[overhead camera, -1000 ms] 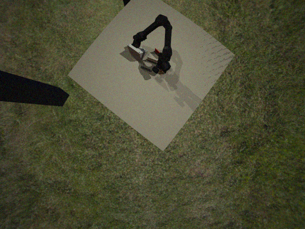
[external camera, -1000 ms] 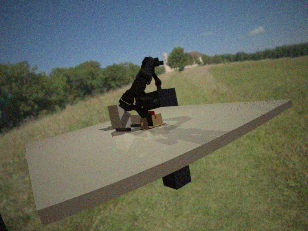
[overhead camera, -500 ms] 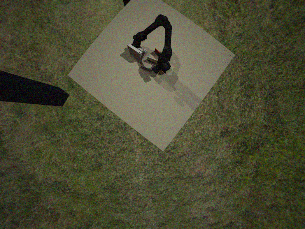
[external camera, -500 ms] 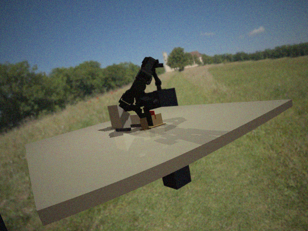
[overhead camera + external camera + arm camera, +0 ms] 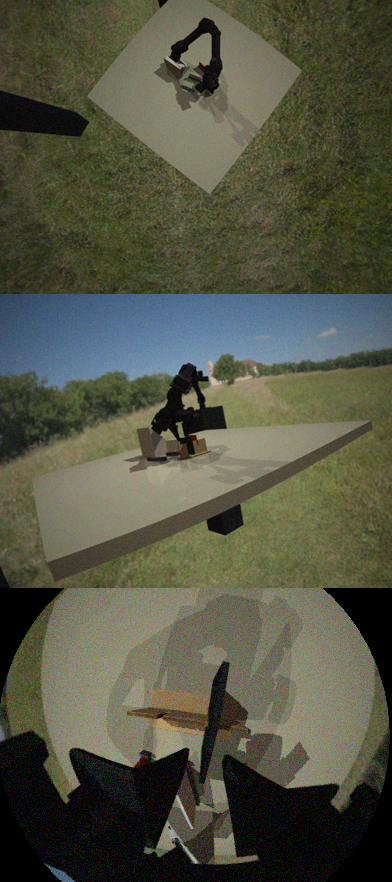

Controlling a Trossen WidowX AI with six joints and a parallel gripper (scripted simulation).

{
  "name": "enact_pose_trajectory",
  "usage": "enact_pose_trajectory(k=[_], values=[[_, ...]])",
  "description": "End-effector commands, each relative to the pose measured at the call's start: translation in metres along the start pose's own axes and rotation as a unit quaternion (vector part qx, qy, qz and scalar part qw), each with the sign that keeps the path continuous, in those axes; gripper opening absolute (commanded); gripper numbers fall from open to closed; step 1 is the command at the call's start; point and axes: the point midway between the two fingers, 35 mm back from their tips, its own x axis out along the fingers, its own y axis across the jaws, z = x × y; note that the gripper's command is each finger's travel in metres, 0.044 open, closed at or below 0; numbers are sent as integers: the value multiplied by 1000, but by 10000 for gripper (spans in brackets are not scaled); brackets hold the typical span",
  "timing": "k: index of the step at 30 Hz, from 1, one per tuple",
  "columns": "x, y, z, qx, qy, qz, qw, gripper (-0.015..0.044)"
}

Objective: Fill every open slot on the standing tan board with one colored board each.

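Releasing, I think: hand (image 5: 205, 89) (image 5: 184, 440) (image 5: 206, 755) spread, nothing pinched. Dark board (image 5: 191, 446) (image 5: 215, 708) sits crosswise at tan board (image 5: 207, 93) (image 5: 200, 446) (image 5: 186, 720), presumably to interlock notches. Red board (image 5: 201, 65) (image 5: 192, 437) (image 5: 142, 763) stands apart from tan board.

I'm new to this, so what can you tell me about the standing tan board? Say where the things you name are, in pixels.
The tan board (image 5: 207, 93) (image 5: 200, 446) (image 5: 182, 720) looks thin, flat and wooden, standing upright on a tan base (image 5: 205, 452) (image 5: 180, 699). One slot in its top edge looks open; a dark board (image 5: 190, 445) (image 5: 216, 705) crosses it farther along. How deep that sits, I cannot tell.
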Motion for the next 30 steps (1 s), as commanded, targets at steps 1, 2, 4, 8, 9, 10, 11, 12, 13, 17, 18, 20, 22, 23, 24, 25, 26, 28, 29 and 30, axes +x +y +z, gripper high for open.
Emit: enact_pose_trajectory(k=[1, 2, 4, 8, 9, 10, 11, 12, 13, 17, 18, 20, 22, 23, 24, 25, 26, 28, 29, 30], values=[[-49, 0, 0, -3, -12, -3, 1000, 163], [-49, 0, 0, -3, -12, -3, 1000, 163], [-49, -2, 1, -3, -12, -3, 1000, 163], [-65, -3, 7, -9, -37, -14, 999, 183], [-71, -3, 9, -11, -46, -17, 999, 183], [-73, -3, 10, -12, -49, -19, 999, 183], [-74, -1, 8, -11, -49, -19, 999, 183], [-77, 3, 4, -9, -49, -19, 999, 183], [-80, 10, -4, -5, -49, -19, 999, 183], [-90, 34, -30, 6, -47, -20, 999, 183], [-92, 41, -38, 10, -47, -20, 999, 183], [-96, 58, -60, 19, -46, -21, 999, 183], [-98, 74, -82, 28, -45, -22, 998, 183], [-99, 81, -93, 33, -45, -22, 998, 183], [-98, 88, -104, 37, -45, -22, 998, 183], [-98, 94, -116, 42, -44, -23, 998, 183], [-97, 95, -117, 43, -44, -23, 998, 183], [-96, 102, -130, 48, -44, -23, 998, 183], [-95, 106, -137, 51, -43, -23, 997, 183], [-94, 108, -142, 53, -43, -24, 997, 183]])
